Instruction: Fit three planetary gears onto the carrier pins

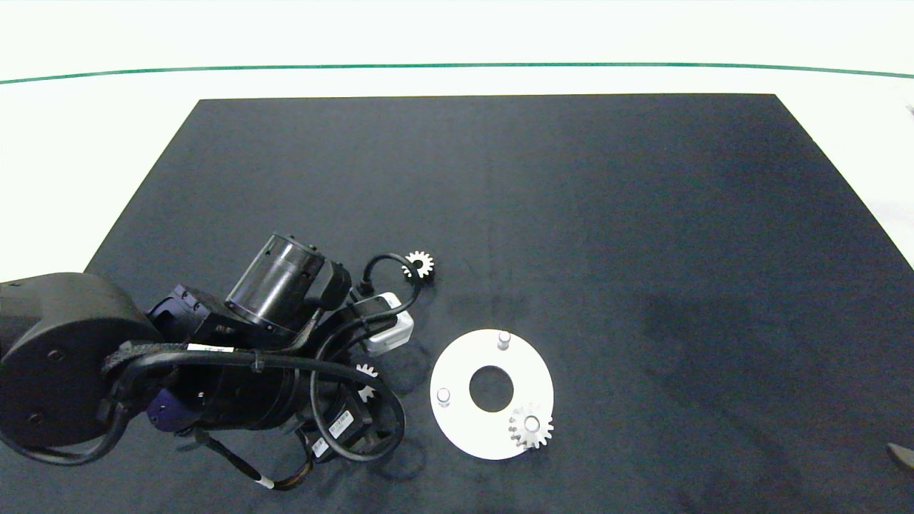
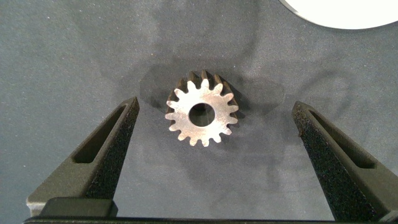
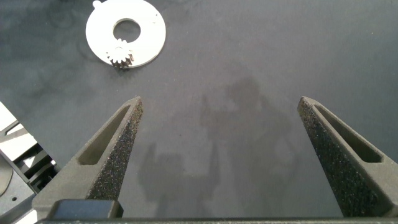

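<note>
In the head view the left arm (image 1: 214, 357) covers most of a gear (image 1: 366, 372), leaving only a few teeth, and it hides its own gripper fingers. The left wrist view cuts off all but an edge of the white disc (image 2: 336, 15). The right arm (image 1: 901, 455) is barely a sliver at the head view's edge.

A brushed, dull-silver metal planetary gear (image 2: 202, 116) lies on the matt, finely grained dark mat (image 1: 571, 214) between the left end effector (image 2: 214, 149)'s rough, grainy grey fingers (image 2: 112, 149), near a smooth white disc (image 1: 464, 421).
</note>
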